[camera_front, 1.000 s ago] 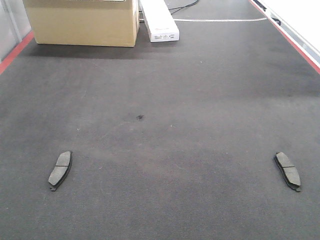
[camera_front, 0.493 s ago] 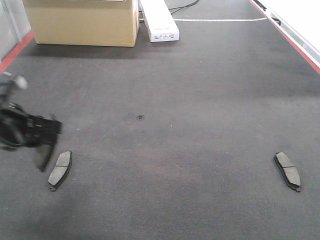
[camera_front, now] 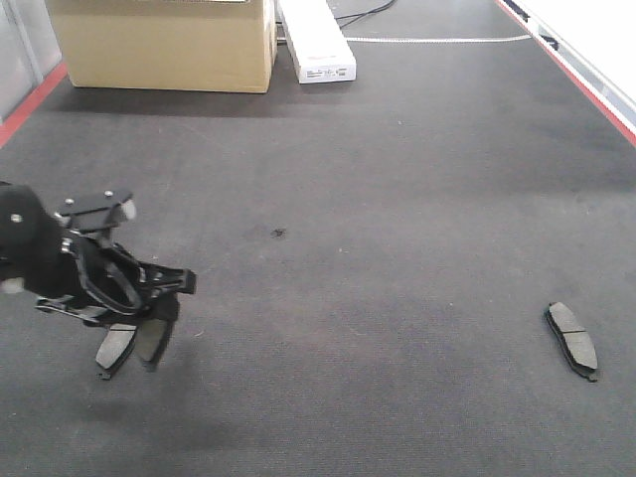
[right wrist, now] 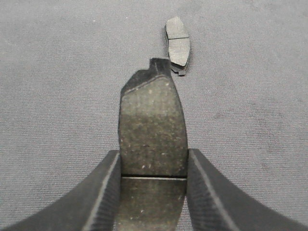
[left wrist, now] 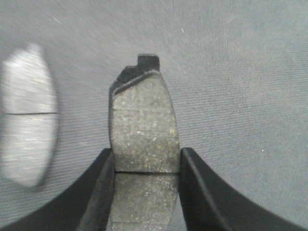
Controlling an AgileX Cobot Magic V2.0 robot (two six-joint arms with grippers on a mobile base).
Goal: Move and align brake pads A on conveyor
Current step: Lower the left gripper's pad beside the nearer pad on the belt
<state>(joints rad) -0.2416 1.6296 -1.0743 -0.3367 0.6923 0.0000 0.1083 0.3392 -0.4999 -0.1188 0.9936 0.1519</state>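
Two brake pads flat on conveyor: left pad, right pad, well apart. Left gripper clamped on third pad; right gripper clamped on fourth pad. Placing and aligning both still left.

No legible text, white box label too small.

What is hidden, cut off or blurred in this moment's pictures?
- Right end effector: absent from the front view; only its wrist view shows it shut on a pad.
- Left wrist view: the lying pad is motion-blurred and cut off by the left edge.
- Front view: the left end effector covers the far end of the left lying pad.
- Cardboard box: cut off by the top edge.
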